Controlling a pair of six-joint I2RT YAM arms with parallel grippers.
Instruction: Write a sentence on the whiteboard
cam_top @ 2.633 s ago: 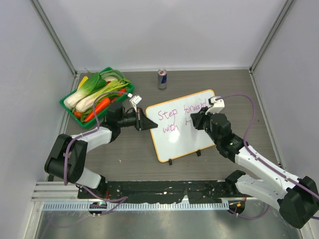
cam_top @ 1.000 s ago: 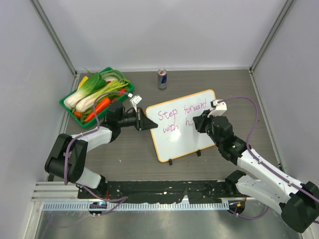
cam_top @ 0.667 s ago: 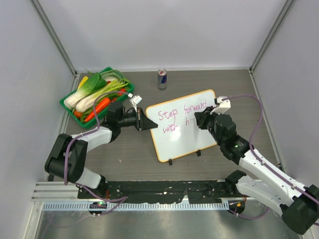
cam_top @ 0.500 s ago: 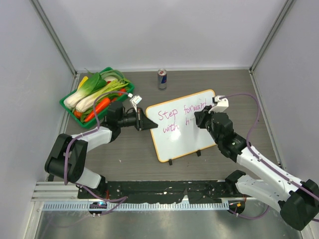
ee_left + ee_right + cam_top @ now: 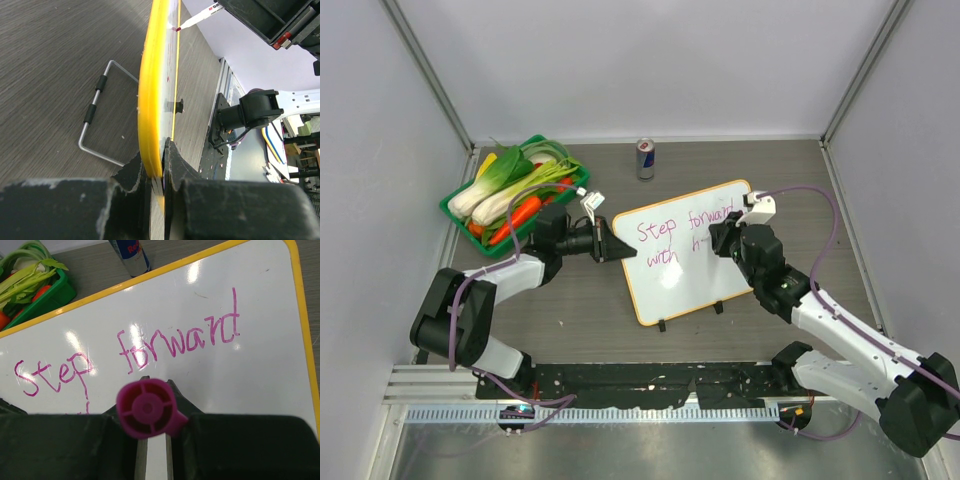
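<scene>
Right hand (image 5: 716, 238) slightly nearer soda can (image 5: 645, 158)

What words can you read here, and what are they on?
"Step forward": pink, top line on the whiteboard.
"with h": second line there, last word unfinished.
"Red": on the drink can, rest out of view.
Label on the marker: too small to read.
</scene>
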